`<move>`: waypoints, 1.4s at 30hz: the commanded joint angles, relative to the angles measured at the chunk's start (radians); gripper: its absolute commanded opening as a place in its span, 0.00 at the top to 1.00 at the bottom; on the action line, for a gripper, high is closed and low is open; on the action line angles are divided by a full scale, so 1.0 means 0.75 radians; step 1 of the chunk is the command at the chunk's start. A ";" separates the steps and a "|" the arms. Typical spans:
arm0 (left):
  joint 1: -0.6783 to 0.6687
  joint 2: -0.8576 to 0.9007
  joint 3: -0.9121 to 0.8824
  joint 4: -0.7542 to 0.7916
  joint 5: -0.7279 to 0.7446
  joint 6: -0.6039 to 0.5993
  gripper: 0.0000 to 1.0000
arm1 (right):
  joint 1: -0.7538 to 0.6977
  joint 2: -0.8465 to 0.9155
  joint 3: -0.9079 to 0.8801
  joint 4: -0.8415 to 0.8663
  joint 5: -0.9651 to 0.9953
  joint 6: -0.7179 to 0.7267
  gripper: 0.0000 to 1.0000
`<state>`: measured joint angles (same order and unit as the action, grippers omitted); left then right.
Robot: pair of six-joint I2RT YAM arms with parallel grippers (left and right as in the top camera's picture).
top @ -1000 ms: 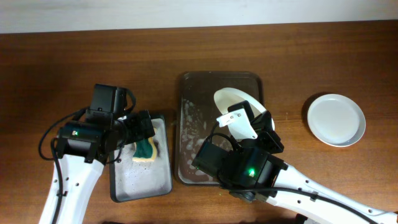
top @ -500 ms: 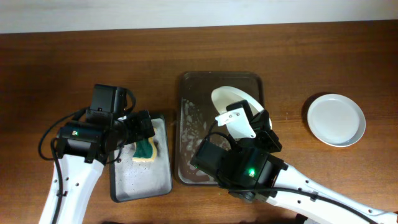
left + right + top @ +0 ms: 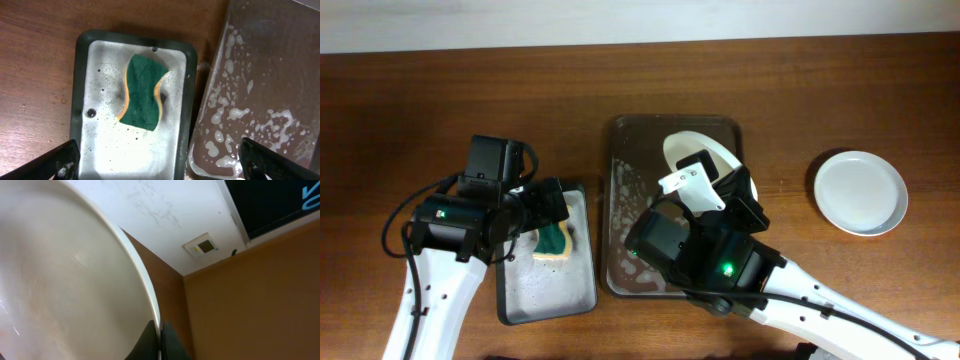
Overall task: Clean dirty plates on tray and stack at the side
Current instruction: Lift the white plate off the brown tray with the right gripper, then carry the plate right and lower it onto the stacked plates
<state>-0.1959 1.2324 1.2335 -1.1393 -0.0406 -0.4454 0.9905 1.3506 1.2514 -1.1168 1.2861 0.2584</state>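
Wooden surface (image 3: 420, 90) on my monitor: dark brown tray (image 3: 650, 120) at centre, its floor sudsy, with a grey metal tray (image 3: 548, 300) just to its left holding a green-and-yellow sponge (image 3: 142, 92). I log my left fingers (image 3: 160, 167) spread wide above that sponge, gripping nothing, and my right fingers (image 3: 159, 341) pinching the rim of a cream plate (image 3: 688, 150), tilted over the dark brown tray's far right part. One white plate (image 3: 860, 192) rests on the surface, well right of it.
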 commanded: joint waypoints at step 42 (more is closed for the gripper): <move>0.004 -0.011 0.011 0.002 0.000 0.008 0.00 | -2.256 0.335 0.081 0.414 -1.857 0.047 0.96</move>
<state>-0.1959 1.2324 1.2335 -1.1397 -0.0406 -0.4454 -0.6750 1.5078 1.2953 -0.8169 -0.1783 0.2584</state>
